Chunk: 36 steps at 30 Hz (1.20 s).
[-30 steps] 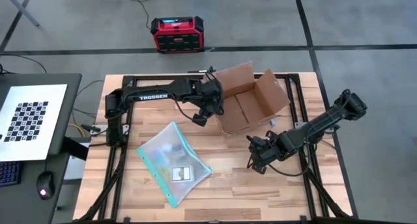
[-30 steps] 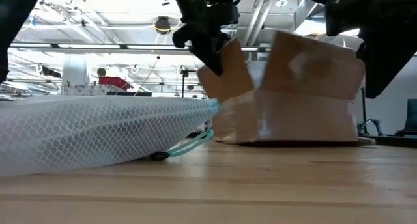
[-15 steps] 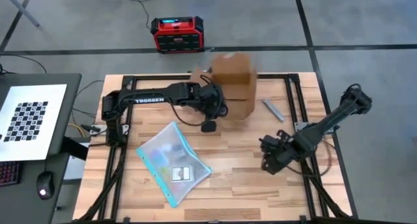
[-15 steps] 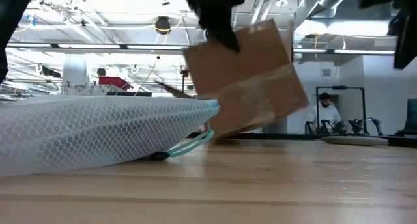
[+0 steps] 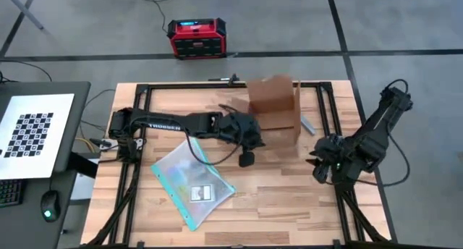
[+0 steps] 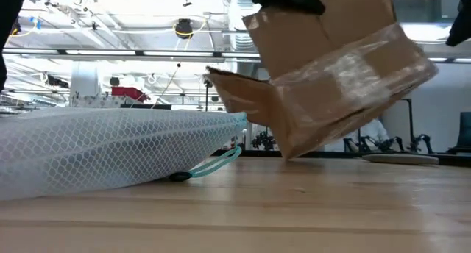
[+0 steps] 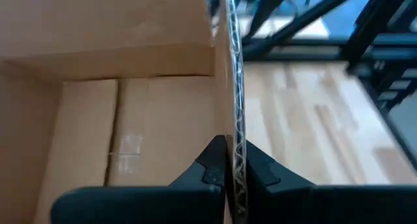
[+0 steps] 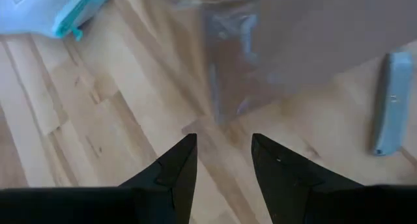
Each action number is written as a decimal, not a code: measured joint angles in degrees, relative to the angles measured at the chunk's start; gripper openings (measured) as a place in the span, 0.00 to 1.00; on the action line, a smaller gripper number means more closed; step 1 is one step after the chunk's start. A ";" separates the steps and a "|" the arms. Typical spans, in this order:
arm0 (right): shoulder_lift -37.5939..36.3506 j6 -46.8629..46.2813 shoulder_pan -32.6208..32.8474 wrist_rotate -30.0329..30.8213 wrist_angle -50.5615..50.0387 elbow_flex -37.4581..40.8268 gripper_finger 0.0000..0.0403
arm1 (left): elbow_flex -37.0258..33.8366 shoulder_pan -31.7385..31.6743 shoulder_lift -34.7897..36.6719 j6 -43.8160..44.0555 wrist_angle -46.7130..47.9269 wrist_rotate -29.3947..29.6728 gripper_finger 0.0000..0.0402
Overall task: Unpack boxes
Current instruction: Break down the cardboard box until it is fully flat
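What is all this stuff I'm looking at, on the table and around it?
cardboard box: one, brown, tilted off the table's far middle, wall pinched by the left end effector
mesh pouch: one, clear with teal edge, near left of table
small flat bar: one, grey, on the table right of the box
case: one, red and black, on the floor beyond the table
checkerboard card: one, black and white, side desk at left
table: one, light wood
left end effector: shut on the box wall
right end effector: open, empty, right of table
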State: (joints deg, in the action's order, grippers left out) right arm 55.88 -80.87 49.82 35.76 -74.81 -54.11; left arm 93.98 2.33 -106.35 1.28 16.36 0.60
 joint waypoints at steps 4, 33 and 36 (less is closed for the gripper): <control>-0.66 -2.11 1.40 -0.04 -3.27 0.00 0.34 | -5.02 2.79 0.05 3.29 -9.50 3.28 0.00; -0.48 -0.24 2.98 -0.62 -4.37 3.91 0.34 | -16.22 11.03 -0.47 9.81 -30.01 11.38 0.00; -0.50 0.04 2.98 0.58 -3.92 3.89 0.34 | -16.24 11.18 -0.66 12.73 -26.88 11.64 0.00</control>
State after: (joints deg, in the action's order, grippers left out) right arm 55.37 -80.83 52.80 36.34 -78.73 -50.22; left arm 77.73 13.51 -107.01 14.02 -10.52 12.24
